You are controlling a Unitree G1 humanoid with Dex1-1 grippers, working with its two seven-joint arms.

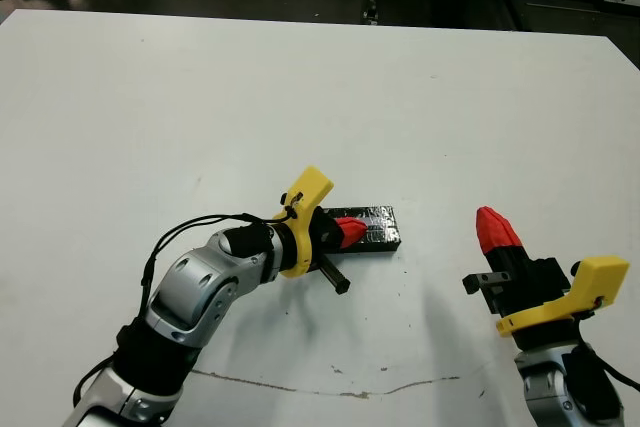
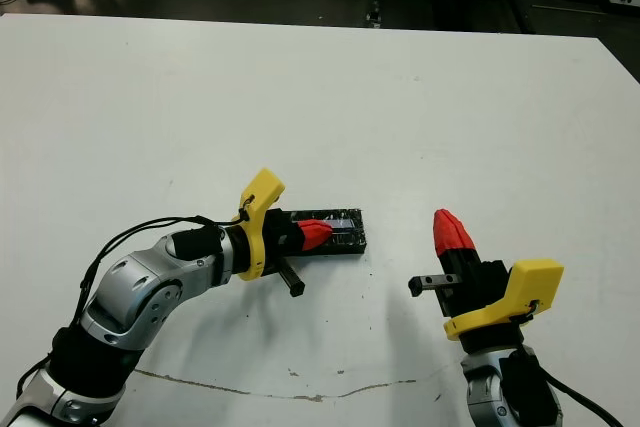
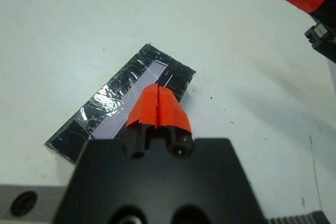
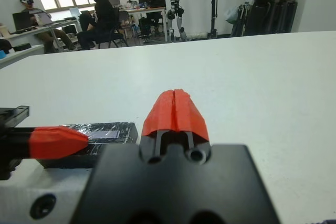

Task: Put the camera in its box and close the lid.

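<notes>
Left claw (image 3: 158, 94): red fingers pressed together, nothing between them, tips resting on the lid (image 3: 107, 116). Lid: flat on the white desk (image 1: 300, 97), glossy black with a pale silvery stripe, covering whatever lies beneath. Right of the lid, well apart: right claw (image 1: 497, 227), fingers likewise pinched together, empty, raised above the desk.

Left pincer (image 1: 352, 230) over lid (image 1: 378, 227); right pincer (image 1: 495, 227) apart.

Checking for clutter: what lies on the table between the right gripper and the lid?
Nothing: bare white table separates the right gripper from the lid, as the head views show.
</notes>
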